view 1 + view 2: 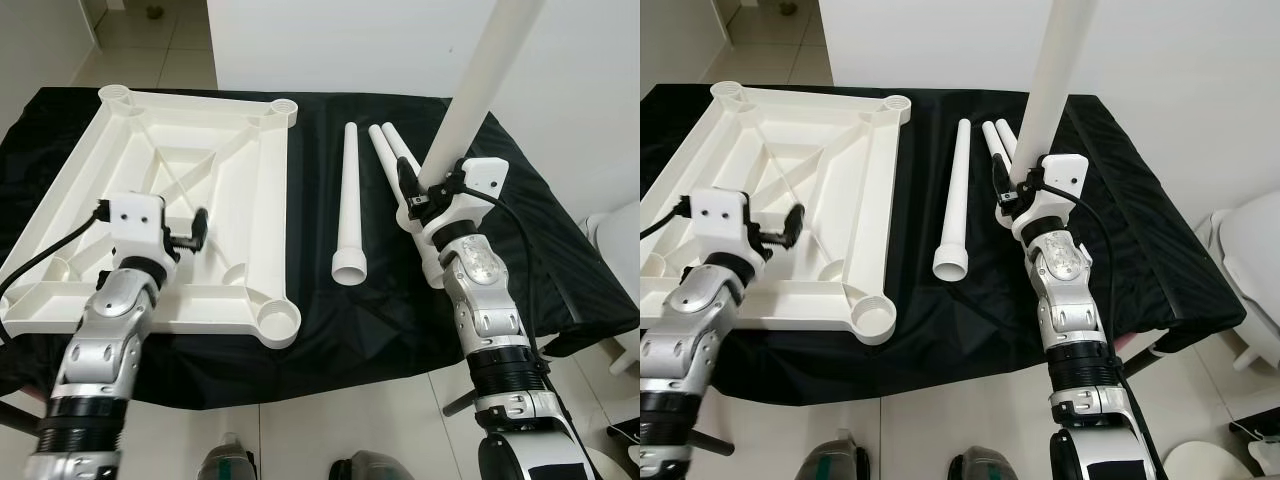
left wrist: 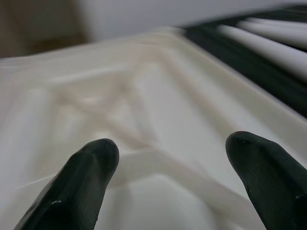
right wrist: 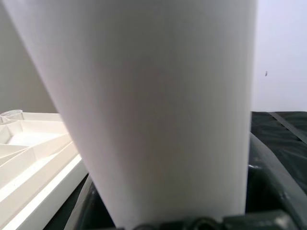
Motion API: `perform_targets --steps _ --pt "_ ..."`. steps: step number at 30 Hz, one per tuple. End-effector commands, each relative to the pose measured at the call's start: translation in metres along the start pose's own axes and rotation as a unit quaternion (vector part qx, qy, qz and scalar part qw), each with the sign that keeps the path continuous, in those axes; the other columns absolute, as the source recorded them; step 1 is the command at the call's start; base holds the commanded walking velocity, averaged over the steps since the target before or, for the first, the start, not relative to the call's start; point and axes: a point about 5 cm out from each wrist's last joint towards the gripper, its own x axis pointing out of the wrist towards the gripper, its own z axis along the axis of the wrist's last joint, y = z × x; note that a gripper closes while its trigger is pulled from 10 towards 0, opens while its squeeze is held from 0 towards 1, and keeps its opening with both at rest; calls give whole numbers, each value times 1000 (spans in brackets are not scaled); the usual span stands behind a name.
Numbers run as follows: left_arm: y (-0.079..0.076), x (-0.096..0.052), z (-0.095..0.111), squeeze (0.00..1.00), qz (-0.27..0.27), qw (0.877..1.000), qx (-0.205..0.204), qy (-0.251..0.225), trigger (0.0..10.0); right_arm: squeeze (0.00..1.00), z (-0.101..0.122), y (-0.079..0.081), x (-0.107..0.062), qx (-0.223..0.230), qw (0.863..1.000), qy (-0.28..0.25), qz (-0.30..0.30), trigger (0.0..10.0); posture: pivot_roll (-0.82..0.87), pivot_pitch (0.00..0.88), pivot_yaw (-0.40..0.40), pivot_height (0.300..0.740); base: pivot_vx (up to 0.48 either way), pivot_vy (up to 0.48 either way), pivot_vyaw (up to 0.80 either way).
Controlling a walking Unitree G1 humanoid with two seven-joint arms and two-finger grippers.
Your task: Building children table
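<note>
Right pincer (image 1: 415,192) clamps a white leg (image 1: 478,82) upright near the table's right edge, while left pincer (image 1: 200,228) hovers spread over the upturned tabletop (image 1: 240,170).

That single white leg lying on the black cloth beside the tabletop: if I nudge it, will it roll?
Probably. The leg is a smooth round tube lying flat, so a sideways nudge should roll it, likely curving since one end flares. It looks stiff, hollow and light. The black cloth may slow it.
</note>
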Motion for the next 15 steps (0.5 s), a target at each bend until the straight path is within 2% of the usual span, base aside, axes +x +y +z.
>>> perform_targets --steps 1,3,4,5,7,9,10,11,13,15 --pt "-12 0 -9 0 -65 998 5 26 10000 0 2 -1 0 -2 1000 -8 -5 10000 3 0 -17 740 0 0 0" --pt "-12 0 -9 0 -65 998 5 26 10000 0 2 -1 0 -2 1000 -8 -5 10000 3 0 -17 740 0 0 0" --pt "-14 -2 -9 0 -93 995 16 31 10000 0 2 -2 0 -2 1000 -8 -7 10000 0 0 -12 740 0 0 0" --pt "-14 -2 -9 0 -93 995 16 31 10000 0 2 -2 0 -2 1000 -8 -7 10000 0 0 -12 740 0 0 0" --pt "-20 -14 -3 0 -182 983 23 31 10000 0 1 -2 -3 -3 1000 -6 -11 10000 -10 0 -2 740 0 0 0" --pt "-20 -14 -3 0 -182 983 23 31 10000 0 1 -2 -3 -3 1000 -6 -11 10000 -10 0 -2 740 0 0 0" --pt "-22 -20 -1 0 -215 976 23 32 10000 0 1 -3 -4 -4 1000 -6 -12 10000 -13 0 0 740 0 0 0" --pt "-22 -20 -1 0 -215 976 23 32 10000 0 1 -3 -4 -4 1000 -6 -12 10000 -13 0 0 740 0 0 0" --pt "-21 -32 -3 0 -263 963 -7 62 10000 0 1 -5 -5 -6 1000 -5 -16 10000 -15 0 2 740 0 0 0" --pt "-19 -35 -3 0 -273 959 -13 72 10000 0 1 -5 -6 -7 1000 -5 -16 10000 -15 0 2 740 0 0 0"
